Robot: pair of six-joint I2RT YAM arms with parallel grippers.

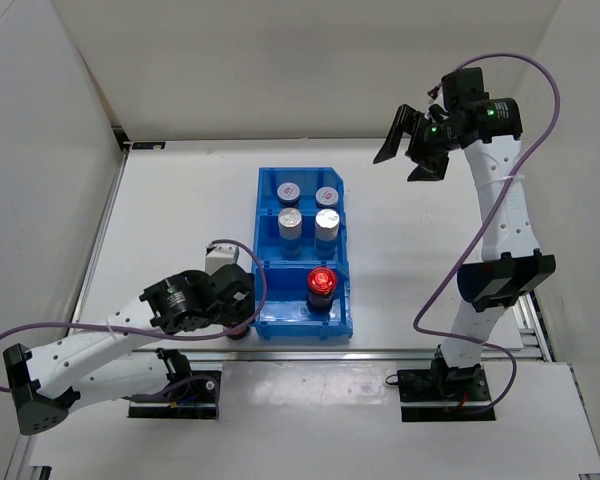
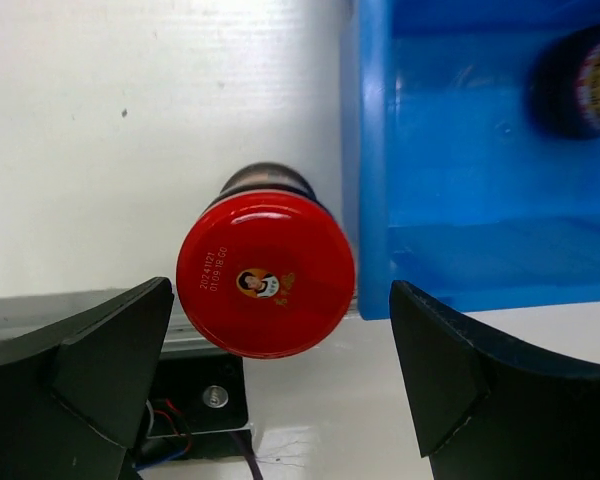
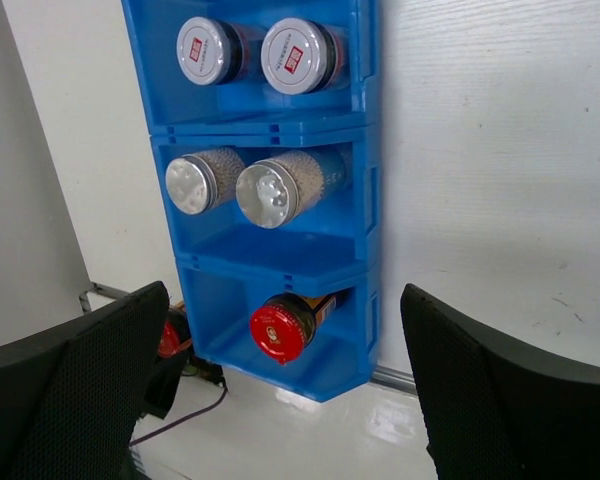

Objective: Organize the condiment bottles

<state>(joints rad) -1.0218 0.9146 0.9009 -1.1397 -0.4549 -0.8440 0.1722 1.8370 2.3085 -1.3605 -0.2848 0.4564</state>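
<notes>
A blue bin (image 1: 261, 225) holds five jars. Two silver-capped jars with cap marks (image 1: 288, 190) stand in the back compartment, two plain silver-capped jars (image 1: 326, 220) in the middle, and one red-capped dark jar (image 1: 321, 281) in the front. A second red-capped jar (image 2: 265, 275) stands on the table just outside the bin's left wall (image 2: 370, 150). My left gripper (image 2: 278, 292) is open above it, one finger on each side, not touching. In the top view that jar is partly hidden under the left gripper (image 1: 242, 305). My right gripper (image 1: 405, 150) is open, empty, raised at the back right.
The table's front metal rail (image 1: 380, 352) runs just in front of the bin. The arm base plates (image 1: 175, 395) sit below it. White walls close in the left, back and right sides. The right wrist view shows the whole bin (image 3: 370, 100) from afar.
</notes>
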